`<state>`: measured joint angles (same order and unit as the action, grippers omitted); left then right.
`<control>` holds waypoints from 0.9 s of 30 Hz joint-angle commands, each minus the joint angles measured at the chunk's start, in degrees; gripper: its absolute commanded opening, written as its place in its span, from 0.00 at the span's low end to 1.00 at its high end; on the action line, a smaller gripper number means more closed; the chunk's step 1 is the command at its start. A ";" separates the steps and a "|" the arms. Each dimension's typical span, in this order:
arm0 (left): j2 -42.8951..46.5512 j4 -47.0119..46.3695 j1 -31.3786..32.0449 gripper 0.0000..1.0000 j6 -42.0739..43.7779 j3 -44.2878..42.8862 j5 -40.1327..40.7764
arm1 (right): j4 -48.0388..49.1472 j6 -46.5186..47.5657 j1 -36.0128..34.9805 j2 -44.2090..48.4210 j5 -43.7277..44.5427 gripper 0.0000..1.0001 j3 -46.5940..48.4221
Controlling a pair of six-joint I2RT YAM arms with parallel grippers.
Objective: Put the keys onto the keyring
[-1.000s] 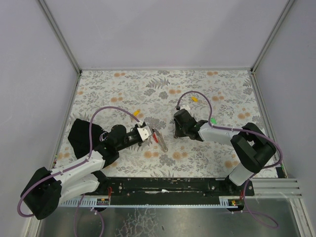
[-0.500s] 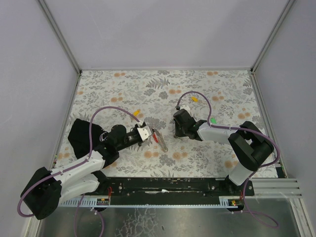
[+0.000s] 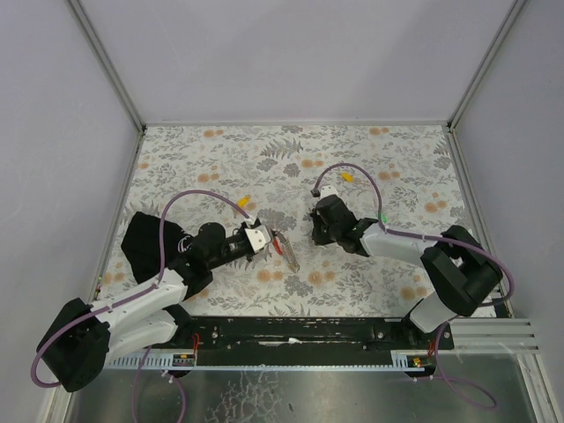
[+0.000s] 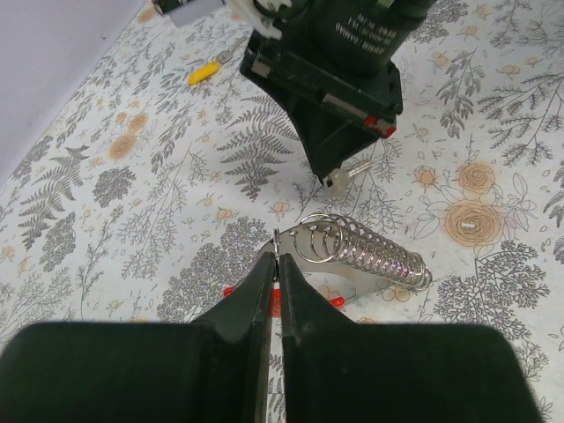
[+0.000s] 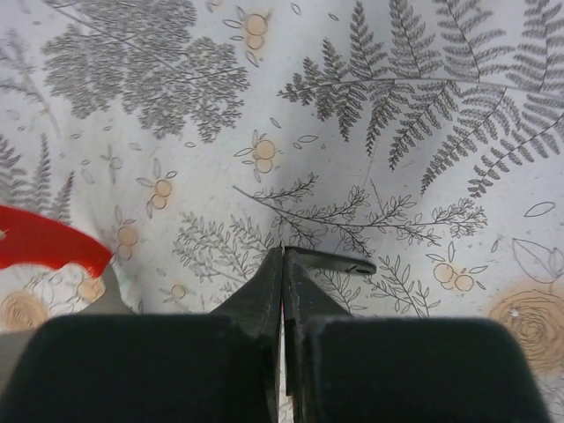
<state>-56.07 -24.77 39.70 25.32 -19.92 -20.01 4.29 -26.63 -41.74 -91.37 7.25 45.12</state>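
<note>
The keyring (image 3: 284, 248) lies at mid-table: a red loop (image 4: 336, 304) joined to a flat grey piece (image 4: 352, 284) that carries a row of silver rings (image 4: 370, 256). My left gripper (image 4: 278, 261) is shut on the end ring and shows in the top view (image 3: 266, 240). My right gripper (image 3: 316, 234) hovers just right of the keyring and is shut on a silver-headed key (image 5: 339, 263). The key's silver end (image 4: 346, 176) pokes out toward the rings. The red loop (image 5: 44, 242) shows at the left of the right wrist view.
A yellow key (image 3: 244, 200) lies behind the left gripper. An orange key (image 3: 347, 176) and a green key (image 3: 382, 216) lie near the right arm. A black cloth (image 3: 145, 242) lies at the left.
The right arm's elbow has swung out to the right and its gripper has turned slightly over the same spot. The left arm and the keyring have not moved.
</note>
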 commanded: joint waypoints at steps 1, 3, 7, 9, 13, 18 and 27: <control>0.63 -2.73 0.11 0.00 0.45 -0.64 -2.49 | 5.99 8.85 0.43 7.38 -2.41 0.00 -1.94; 0.62 -2.73 0.11 0.00 0.59 -0.64 -3.38 | 7.05 12.42 0.43 10.04 -3.65 0.00 -3.07; 0.71 -2.38 0.11 0.00 1.11 -0.93 -4.63 | 8.23 20.69 0.43 15.57 -7.98 0.00 -4.83; 0.73 -1.90 0.07 0.00 1.35 -1.39 -5.27 | 9.21 23.98 0.43 18.40 -9.85 0.00 -5.95; 0.87 -0.67 0.02 0.00 1.81 -2.31 -6.40 | 9.43 31.74 0.43 23.64 -16.28 0.00 -7.39; 0.89 1.38 0.03 0.00 2.09 -3.59 -7.71 | 9.91 40.69 0.44 28.22 -22.33 0.00 -9.33; 0.51 3.51 0.04 0.00 1.81 -4.99 -13.10 | 10.41 50.10 0.43 31.40 -36.63 0.00 -10.04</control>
<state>-55.86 -21.89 39.70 26.46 -22.50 -29.36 11.75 16.10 -41.56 -60.64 -19.79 35.24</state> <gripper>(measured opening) 0.008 0.010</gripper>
